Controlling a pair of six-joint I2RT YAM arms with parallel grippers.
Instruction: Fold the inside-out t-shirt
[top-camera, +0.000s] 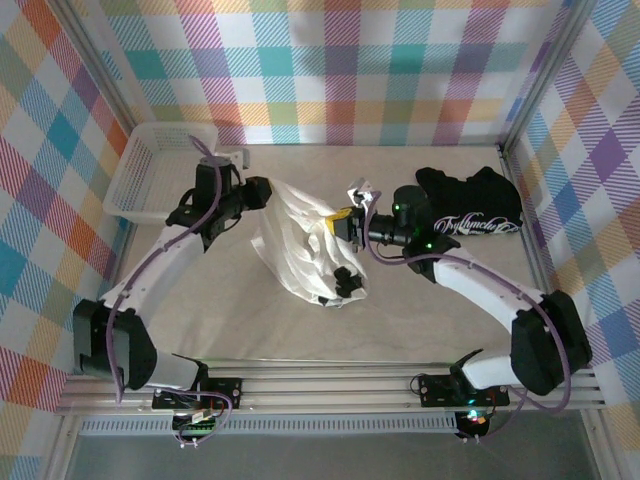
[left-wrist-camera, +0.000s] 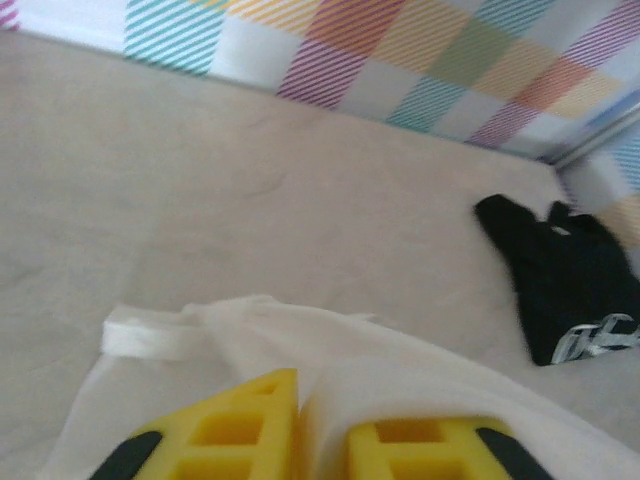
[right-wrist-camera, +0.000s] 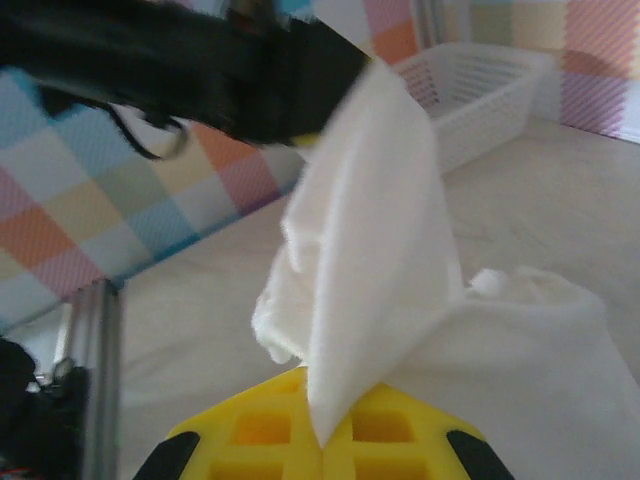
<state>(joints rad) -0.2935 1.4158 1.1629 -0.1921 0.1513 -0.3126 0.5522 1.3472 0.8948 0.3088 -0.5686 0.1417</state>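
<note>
The inside-out t-shirt (top-camera: 305, 245) is white and hangs bunched between both arms above the middle of the table. My left gripper (top-camera: 268, 192) holds its far left end. In the left wrist view a fold of the t-shirt (left-wrist-camera: 400, 360) runs between the yellow fingers of the left gripper (left-wrist-camera: 320, 405), which stand slightly apart on it. My right gripper (top-camera: 345, 222) grips the shirt's right side. In the right wrist view the right gripper (right-wrist-camera: 325, 410) is shut on a pointed tip of the t-shirt (right-wrist-camera: 380, 250), which stretches up to the left arm (right-wrist-camera: 200, 70).
A black t-shirt (top-camera: 470, 205) with white lettering lies at the back right, also seen in the left wrist view (left-wrist-camera: 575, 290). A white basket (top-camera: 160, 170) stands at the back left by the wall (right-wrist-camera: 480, 85). Checked walls enclose the table.
</note>
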